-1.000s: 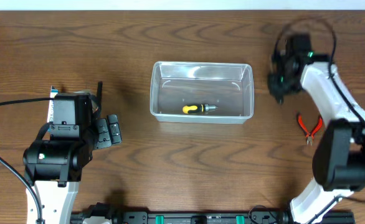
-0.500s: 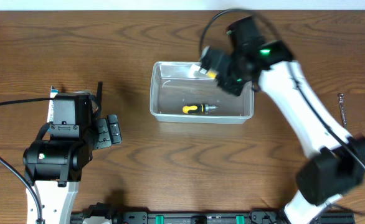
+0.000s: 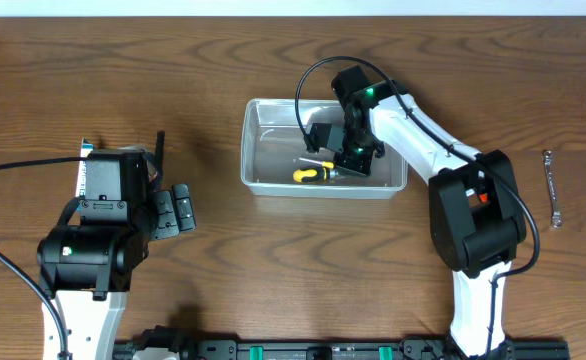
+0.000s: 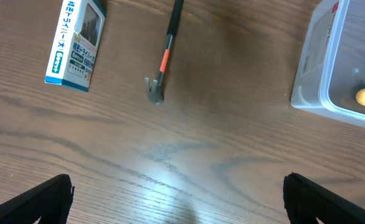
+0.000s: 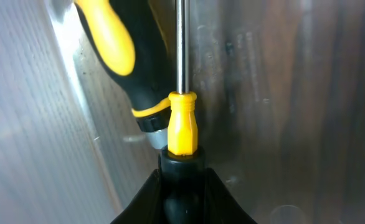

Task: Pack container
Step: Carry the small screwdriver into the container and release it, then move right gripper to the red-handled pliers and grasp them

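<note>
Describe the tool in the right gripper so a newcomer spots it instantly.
Find the clear container mid-table; the right gripper reaches into it. It clamps a long screwdriver with a thin bare-metal shaft and a yellow collar. The stubby screwdriver lying beside it has a fat yellow-and-black handle instead.

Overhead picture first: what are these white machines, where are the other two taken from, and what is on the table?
Two white robot arms sit at a wooden table. The overhead picture looks straight down; the other two come from wrist cameras. The right claw reaches into the clear container and grips a thin screwdriver beside a yellow-and-black screwdriver lying inside. The left claw is open and empty, near a blue-and-white box and a black tool with an orange band. What looks like a wrench lies at far right.
</note>
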Robot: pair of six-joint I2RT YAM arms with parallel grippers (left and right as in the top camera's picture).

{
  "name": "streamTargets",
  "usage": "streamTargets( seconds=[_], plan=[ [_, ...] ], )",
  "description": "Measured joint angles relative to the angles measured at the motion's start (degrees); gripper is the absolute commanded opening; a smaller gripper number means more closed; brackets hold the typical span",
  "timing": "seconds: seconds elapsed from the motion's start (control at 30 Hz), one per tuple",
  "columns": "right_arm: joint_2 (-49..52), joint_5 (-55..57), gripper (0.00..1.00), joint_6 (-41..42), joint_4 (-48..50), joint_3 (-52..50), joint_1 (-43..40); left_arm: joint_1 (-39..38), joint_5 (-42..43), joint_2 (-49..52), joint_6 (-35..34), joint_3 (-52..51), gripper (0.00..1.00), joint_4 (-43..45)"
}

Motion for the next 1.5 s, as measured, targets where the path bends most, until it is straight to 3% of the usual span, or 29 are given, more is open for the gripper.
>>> streamTargets(
  seconds=[0.03,0.07,0.13,0.37,0.5,0.67,0.87,1.0,1.2,1.37,1.5],
  plan=[
    [0.0,0.0,0.57,-0.1,0.2,0.0,0.0,0.0,0.0,0.0,0.0,0.0,0.98,0.0],
    [0.0,0.0,0.74,0.0,0.2,0.0,0.0,0.0,0.0,0.0,0.0,0.0,0.98,0.0],
    [0.0,0.1,0.88,-0.2,0.2,0.0,0.0,0.0,0.0,0.0,0.0,0.0,0.98,0.0],
    [-0.1,4.9,0.90,4.0,-3.3,4.3,0.0,0.0,0.0,0.0,0.0,0.0,0.98,0.0],
    [-2.8,6.4,0.99,10.4,-6.9,11.6,-0.5,0.0,0.0,0.0,0.0,0.0,0.98,0.0],
    [-13.5,7.1,0.99,23.9,-10.0,18.9,-5.2,0.0,0.0,0.0,0.0,0.0,0.98,0.0],
    [-25.6,10.8,0.99,43.5,-19.2,21.3,-21.3,0.0,0.0,0.0,0.0,0.0,0.98,0.0],
    [-26.0,12.1,0.99,49.1,-28.3,21.1,-29.6,0.0,0.0,0.0,0.0,0.0,0.98,0.0],
    [-25.4,12.1,0.99,53.1,-38.8,19.4,-33.3,0.0,0.0,0.0,0.0,0.0,0.98,0.0],
    [-28.2,11.7,0.99,57.2,-37.1,13.6,-34.5,0.0,0.0,0.0,0.0,0.0,0.98,0.0],
    [-33.8,11.2,0.99,61.2,-28.9,3.3,-37.7,0.0,0.0,0.0,0.0,0.0,0.98,0.0]
  ],
)
